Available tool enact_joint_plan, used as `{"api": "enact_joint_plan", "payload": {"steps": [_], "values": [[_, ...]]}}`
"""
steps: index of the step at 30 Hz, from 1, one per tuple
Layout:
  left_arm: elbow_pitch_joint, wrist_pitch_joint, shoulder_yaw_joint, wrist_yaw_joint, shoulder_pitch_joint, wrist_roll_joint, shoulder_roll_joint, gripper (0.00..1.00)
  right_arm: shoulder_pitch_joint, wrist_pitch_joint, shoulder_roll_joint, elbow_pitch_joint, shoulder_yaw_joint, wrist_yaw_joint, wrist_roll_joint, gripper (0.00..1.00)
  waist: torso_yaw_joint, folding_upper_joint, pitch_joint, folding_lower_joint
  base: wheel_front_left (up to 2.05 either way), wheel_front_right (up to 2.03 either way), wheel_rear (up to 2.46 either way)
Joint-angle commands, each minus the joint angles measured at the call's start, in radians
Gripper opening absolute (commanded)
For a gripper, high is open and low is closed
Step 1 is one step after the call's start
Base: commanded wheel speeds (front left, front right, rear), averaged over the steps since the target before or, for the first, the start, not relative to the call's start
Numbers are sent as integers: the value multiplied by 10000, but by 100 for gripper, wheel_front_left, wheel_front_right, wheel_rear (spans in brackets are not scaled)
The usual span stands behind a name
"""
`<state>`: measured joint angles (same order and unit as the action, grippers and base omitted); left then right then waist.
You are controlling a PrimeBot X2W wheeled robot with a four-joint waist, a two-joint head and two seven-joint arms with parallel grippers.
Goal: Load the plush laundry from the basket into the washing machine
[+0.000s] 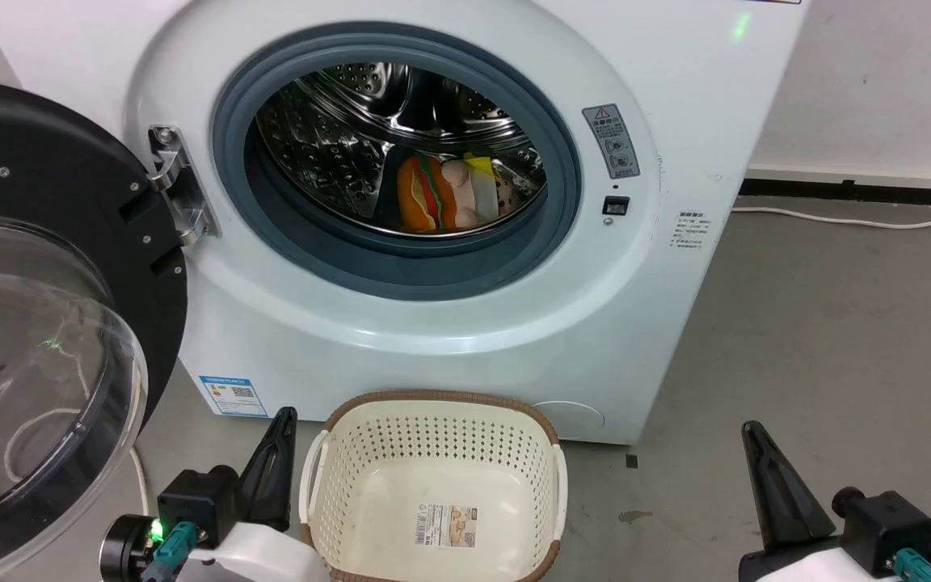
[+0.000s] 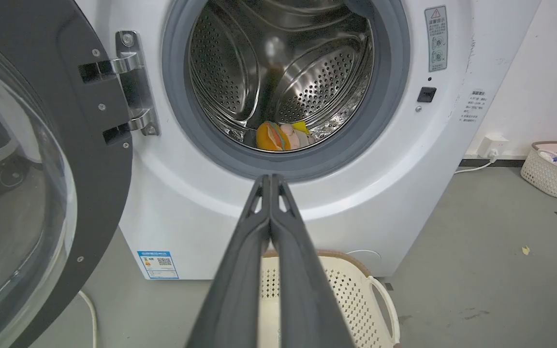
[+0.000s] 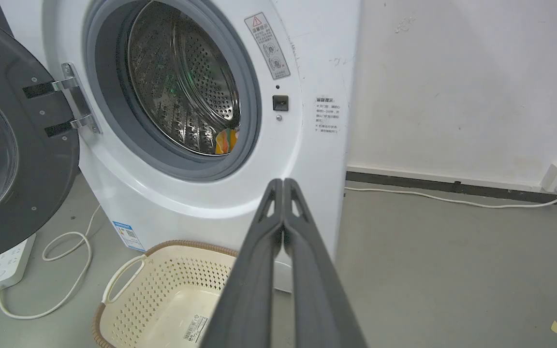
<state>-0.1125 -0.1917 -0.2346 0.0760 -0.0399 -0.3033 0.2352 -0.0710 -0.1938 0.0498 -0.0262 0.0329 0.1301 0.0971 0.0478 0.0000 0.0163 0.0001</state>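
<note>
Plush laundry [image 1: 453, 194] low in the washing machine [image 1: 401, 347] drum, upper centre of frame — above and beyond both arms, somewhat nearer the left end effector [image 1: 284, 416]. Long axis across the frame: burger end left, pig end right. Basket [image 1: 433, 400] at bottom centre, sticker only. Right end effector [image 1: 750, 428] and left alike pressed together, gripping nothing — loading apparently complete.

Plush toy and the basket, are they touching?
Apart. The head view shows the plush toy lying in the drum, the basket on the floor below.
</note>
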Motion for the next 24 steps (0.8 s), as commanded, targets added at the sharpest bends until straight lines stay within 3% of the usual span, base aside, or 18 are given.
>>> {"api": "enact_joint_plan", "payload": {"steps": [1,24], "values": [[75,60,114,-76,107,132,-65,0,169,64,1,47,-39,2,-86,0,-8,0,-3,-1,0,0,0],[339,527,676,-248,181,863,-515,0,305,536,2,101,-112,3,-309,0,-126,0,-43,-1,0,0,0]]}}
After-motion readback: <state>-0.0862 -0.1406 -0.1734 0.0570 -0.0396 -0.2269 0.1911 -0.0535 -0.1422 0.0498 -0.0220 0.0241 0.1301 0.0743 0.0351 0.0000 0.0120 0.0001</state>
